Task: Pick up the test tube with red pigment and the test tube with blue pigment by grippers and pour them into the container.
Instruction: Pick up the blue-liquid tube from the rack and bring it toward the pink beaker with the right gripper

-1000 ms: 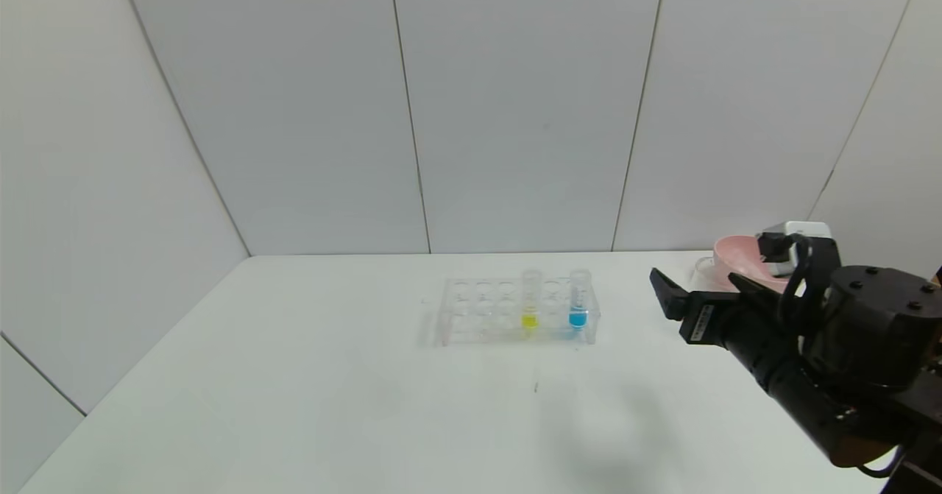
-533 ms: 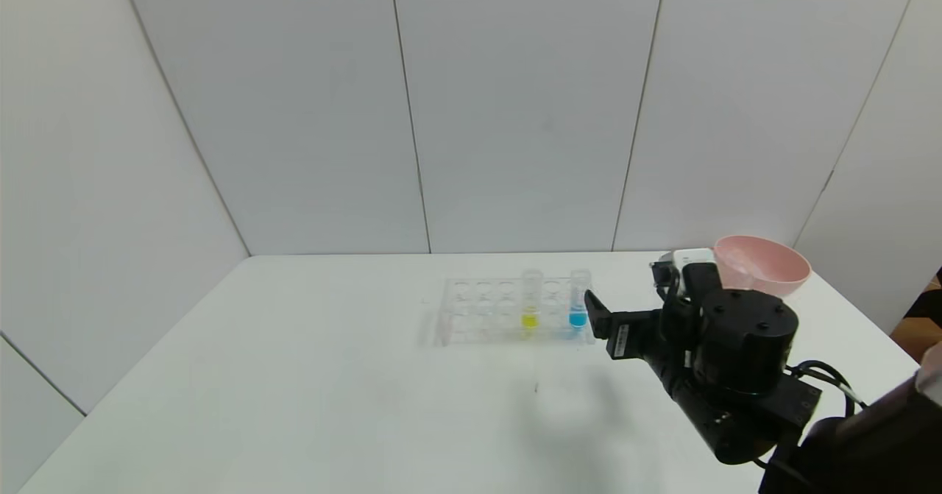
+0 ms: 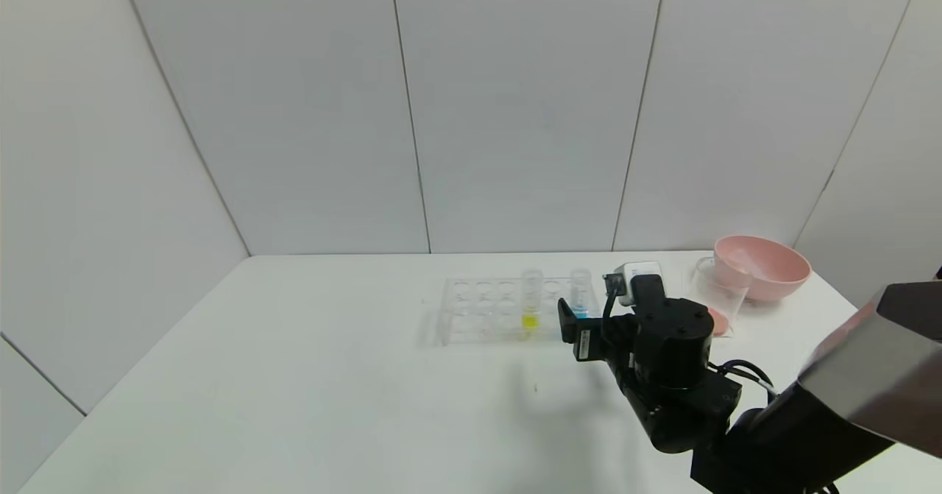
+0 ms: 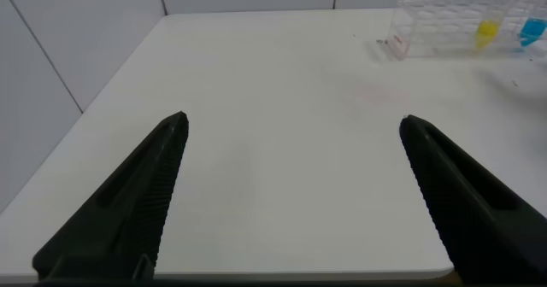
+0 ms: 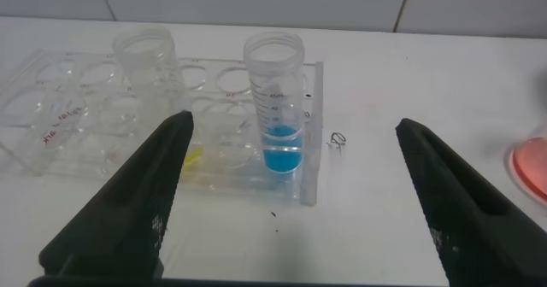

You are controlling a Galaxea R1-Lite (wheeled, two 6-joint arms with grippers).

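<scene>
The test tube with blue pigment (image 3: 581, 288) stands upright in the right end of the clear rack (image 3: 478, 310); the right wrist view shows it close up (image 5: 278, 108). My right gripper (image 3: 585, 317) is open just in front of it, fingers spread to either side of the tube without touching it (image 5: 295, 120). The container (image 3: 715, 299), a clear beaker with orange-red liquid at its bottom, stands right of the rack, before the pink bowl. No test tube with red pigment is in view. My left gripper (image 4: 292, 119) is open and empty over bare table, far from the rack (image 4: 444, 31).
A like tube with yellow liquid (image 3: 530, 304) stands in the rack left of the blue one, also in the right wrist view (image 5: 145, 56). A pink bowl (image 3: 762, 266) sits at the back right. The white table (image 3: 294, 376) ends at walls behind and left.
My right arm has swung left from beside the pink bowl to the rack. Its open fingers now stand in front of the blue tube. The beaker has come into view.
</scene>
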